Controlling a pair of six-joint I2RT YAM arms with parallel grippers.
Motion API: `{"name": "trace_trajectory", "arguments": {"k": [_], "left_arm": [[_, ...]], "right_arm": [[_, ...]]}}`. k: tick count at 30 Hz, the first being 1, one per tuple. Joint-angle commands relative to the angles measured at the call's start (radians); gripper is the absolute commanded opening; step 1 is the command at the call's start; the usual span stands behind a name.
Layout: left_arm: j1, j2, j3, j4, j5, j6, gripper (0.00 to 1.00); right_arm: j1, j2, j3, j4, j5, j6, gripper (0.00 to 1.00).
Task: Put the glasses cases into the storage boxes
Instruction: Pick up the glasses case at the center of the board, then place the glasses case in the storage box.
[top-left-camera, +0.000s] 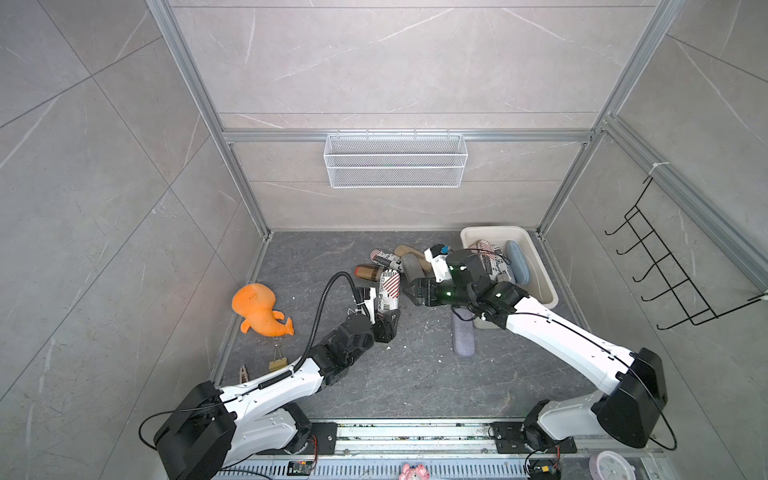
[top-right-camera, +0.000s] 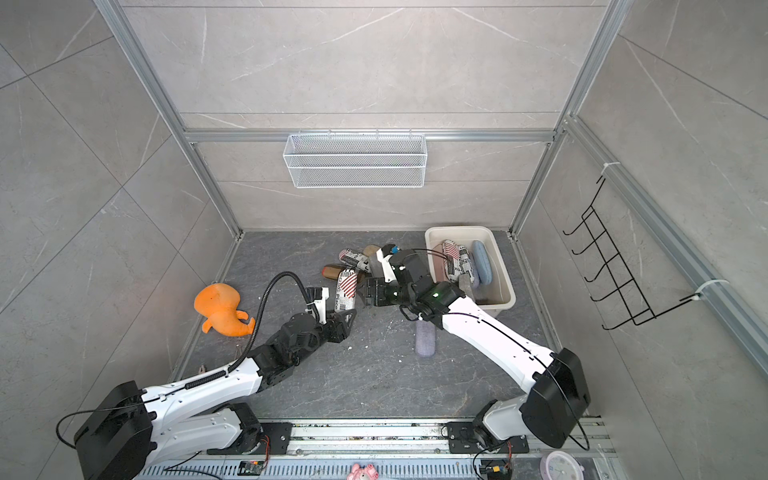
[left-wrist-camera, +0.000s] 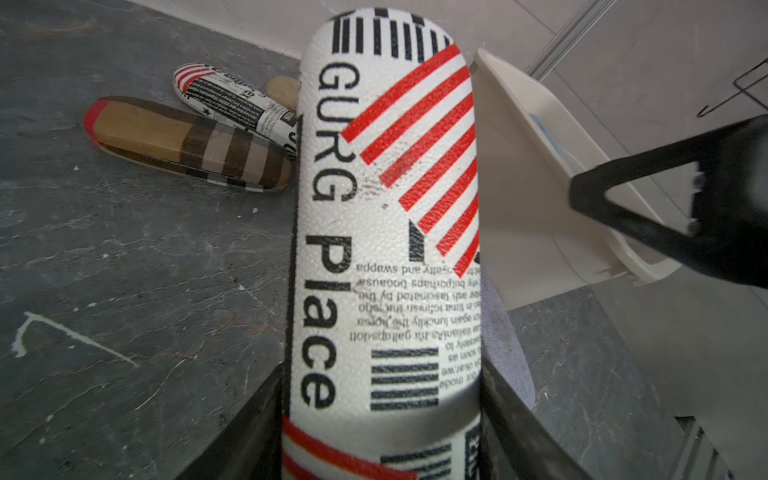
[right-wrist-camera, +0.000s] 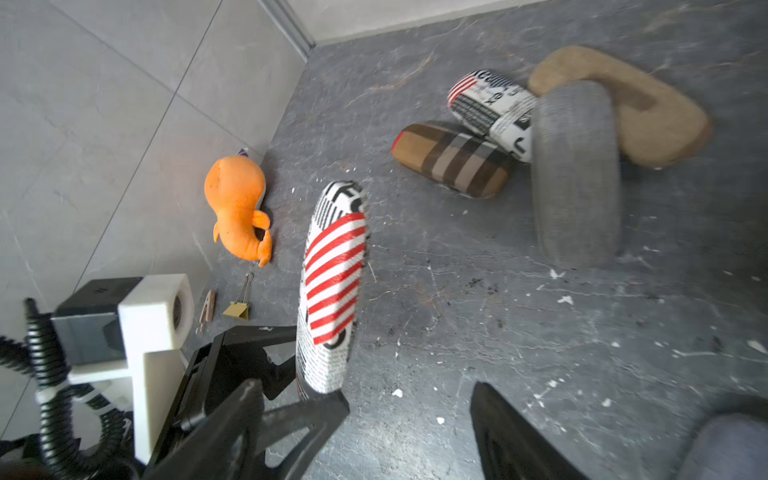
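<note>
The left gripper has its fingers clamped on one end of a newspaper-print case, which stands lifted off the table with its long body projecting beyond the fingers toward the back wall. Held by one end this way, the other end is free for a second grasp, and judging by the poses a handover is under way.

The right gripper hovers just beside that free end, its fingers apart with nothing between them; no contact with the case is visible. Whether they are closing cannot be told.

Several cases already lie in the storage box: a blue case and another newspaper-print one. Beside the box, toward the left arm, a cluster rests on the table: a grey case, a tan case, a brown plaid case and a smaller newspaper-print case. A lilac case lies on the table just in front of the box's near corner.

Limitations: the right arm covers much of the box in both top views, so its contents cannot be fully counted. The lilac case is partly hidden by that arm. The right wrist view is blurred, softening edges of the grey and tan cases.
</note>
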Motion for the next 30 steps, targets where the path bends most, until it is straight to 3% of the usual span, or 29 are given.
{"name": "trace_trajectory", "arguments": {"k": [1,8,16,20,21,25,30], "left_arm": [[0.003,-0.032,0.017,0.104,0.049,-0.017,0.56],[0.002,-0.051,0.001,0.107,0.057,-0.012,0.56],[0.004,-0.061,-0.006,0.104,0.051,-0.01,0.56],[0.004,-0.056,-0.008,0.103,0.056,-0.008,0.6],[0.004,-0.053,-0.007,0.101,0.054,-0.007,0.63],[0.005,-0.065,0.004,0.06,0.061,-0.004,0.9],[0.004,-0.135,-0.029,0.004,0.065,-0.01,0.99]], "right_arm": [[0.032,0.055,0.06,0.062,-0.009,0.019,0.8],[0.06,0.136,0.11,0.097,0.046,0.059,0.72],[0.081,0.175,0.139,0.097,0.064,0.065,0.46],[0.084,0.163,0.142,0.095,0.075,0.049,0.41],[0.085,0.162,0.143,0.096,0.076,0.048,0.4],[0.084,0.164,0.152,0.087,0.086,0.036,0.39],[0.085,0.168,0.183,0.064,0.14,0.007,0.4]]}}
